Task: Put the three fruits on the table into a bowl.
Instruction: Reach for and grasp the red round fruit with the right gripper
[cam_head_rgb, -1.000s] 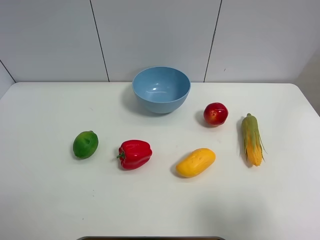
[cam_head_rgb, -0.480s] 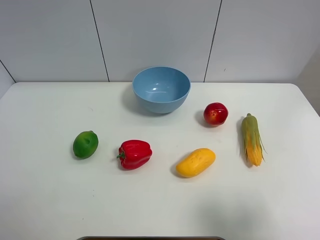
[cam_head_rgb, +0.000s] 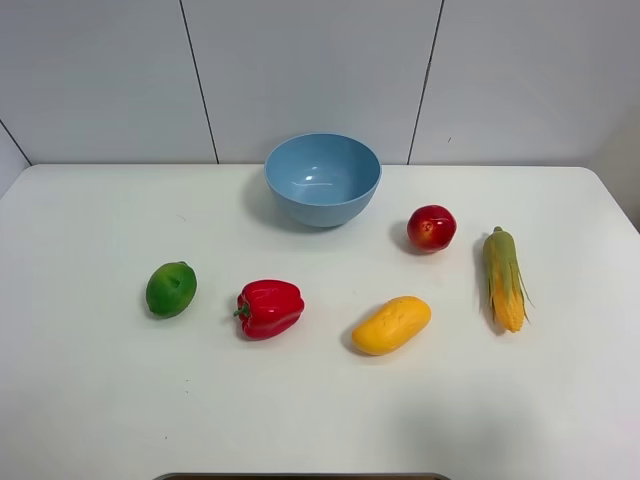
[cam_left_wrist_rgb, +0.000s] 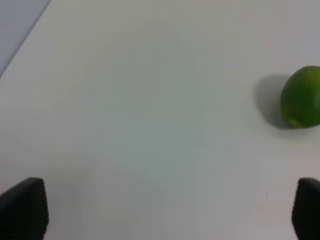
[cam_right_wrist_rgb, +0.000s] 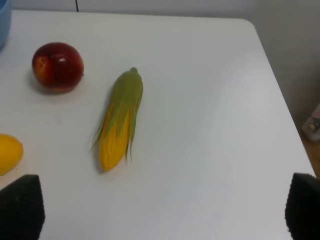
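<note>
Left pincer (cam_left_wrist_rgb: 160, 216) and right pincer (cam_right_wrist_rgb: 160, 207) both gape wide and empty, with nothing done yet: bowl (cam_head_rgb: 300, 205) far beyond both holds no fruit (all three to go), lime (cam_left_wrist_rgb: 301, 97) ahead of the left pincer and off its line, peach (cam_right_wrist_rgb: 58, 66) and mango (cam_right_wrist_rgb: 9, 152) ahead of the right, each resting on the table (cam_head_rgb: 90, 400).

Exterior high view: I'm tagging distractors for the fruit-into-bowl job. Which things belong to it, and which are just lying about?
Belong to the job:
light-blue bowl
red peach-like fruit
mango
lime

Just lying about:
red bell pepper
corn cob
</note>
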